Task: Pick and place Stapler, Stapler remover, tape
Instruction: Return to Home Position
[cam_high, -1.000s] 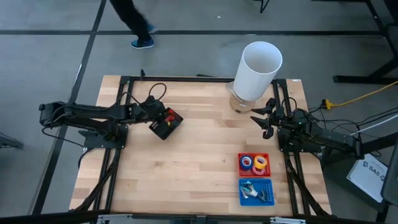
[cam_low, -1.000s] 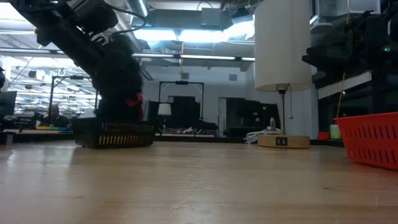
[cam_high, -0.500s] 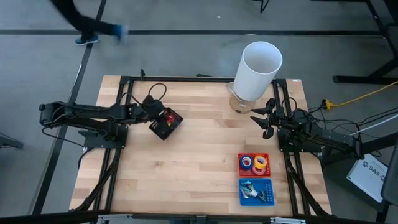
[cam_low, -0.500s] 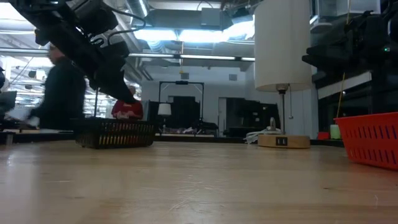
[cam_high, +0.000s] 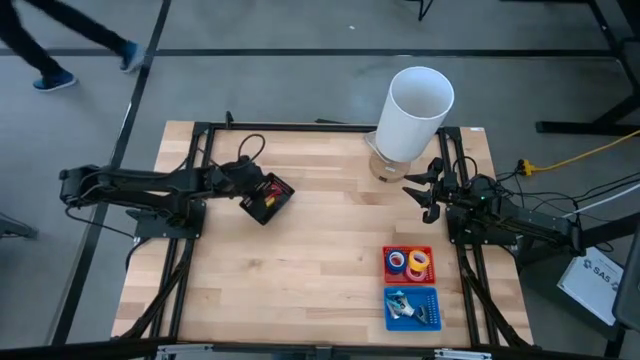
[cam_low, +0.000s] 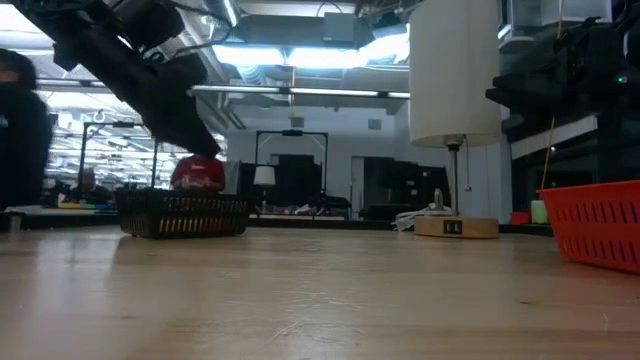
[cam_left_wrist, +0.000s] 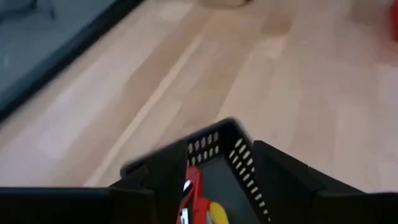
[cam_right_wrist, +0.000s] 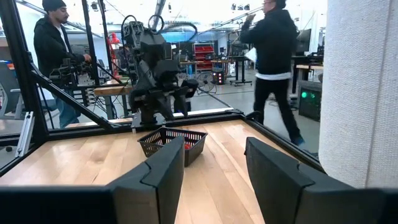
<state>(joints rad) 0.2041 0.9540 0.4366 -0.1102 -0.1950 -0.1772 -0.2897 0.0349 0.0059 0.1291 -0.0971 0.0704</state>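
Observation:
A black mesh basket (cam_high: 258, 210) stands at the table's left. The red stapler (cam_high: 270, 190) lies inside it and also shows in the left wrist view (cam_left_wrist: 193, 190). My left gripper (cam_high: 248, 182) hangs open just above the basket's left rim (cam_low: 180, 200), slanting down, holding nothing. A red tray (cam_high: 408, 250) at the near right holds the tape rolls (cam_high: 409, 264). A blue tray (cam_high: 430, 296) before it holds the stapler remover (cam_high: 402, 308). My right gripper (cam_high: 425, 196) waits open at the right, far from the basket (cam_right_wrist: 172, 142).
A tall white cylinder (cam_high: 414, 108) stands on a round base at the far right, close to my right gripper. Black frame rails (cam_high: 300, 127) run along the table's edges. Bare wood lies across the middle. People move in the room beyond the table.
My left gripper has opened above the black basket and let go of the red stapler, which now lies inside the basket. The gripper has tipped up slightly while staying in place. A person has walked past the table's far side toward the left.

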